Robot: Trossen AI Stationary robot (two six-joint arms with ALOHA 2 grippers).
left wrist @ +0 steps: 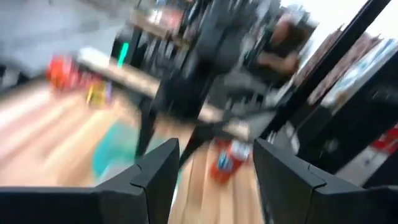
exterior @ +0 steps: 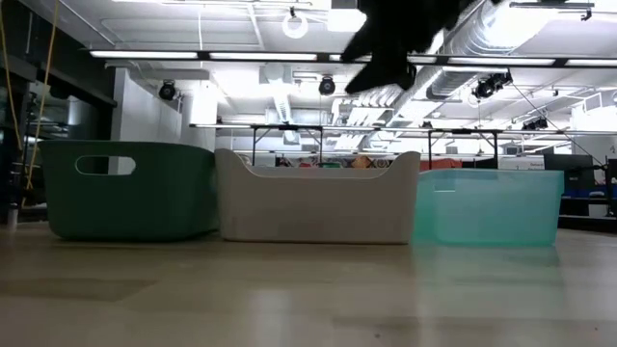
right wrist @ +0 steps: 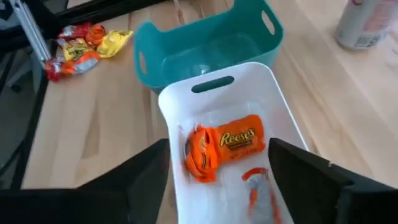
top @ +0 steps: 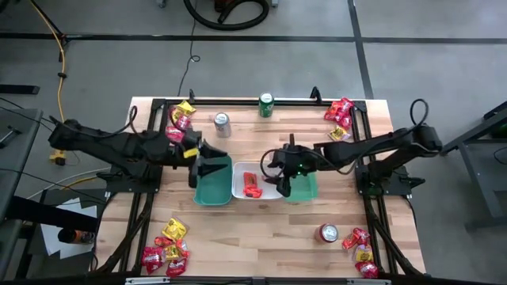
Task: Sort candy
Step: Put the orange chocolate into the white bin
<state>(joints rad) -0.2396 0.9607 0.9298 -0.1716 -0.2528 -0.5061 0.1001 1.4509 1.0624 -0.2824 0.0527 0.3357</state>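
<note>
Evidently the right gripper (right wrist: 217, 180) hung open over the white tray (right wrist: 280, 106); closing again would meet only air, well above the orange candy (right wrist: 224, 146).

Three bins (top: 257, 192) stand side by side at table (top: 261, 245) centre. Candy (right wrist: 222, 149) lies in the middle bin. More candy piles (top: 166, 249) occupy all four corners, with cans (top: 222, 123) nearby.
</note>
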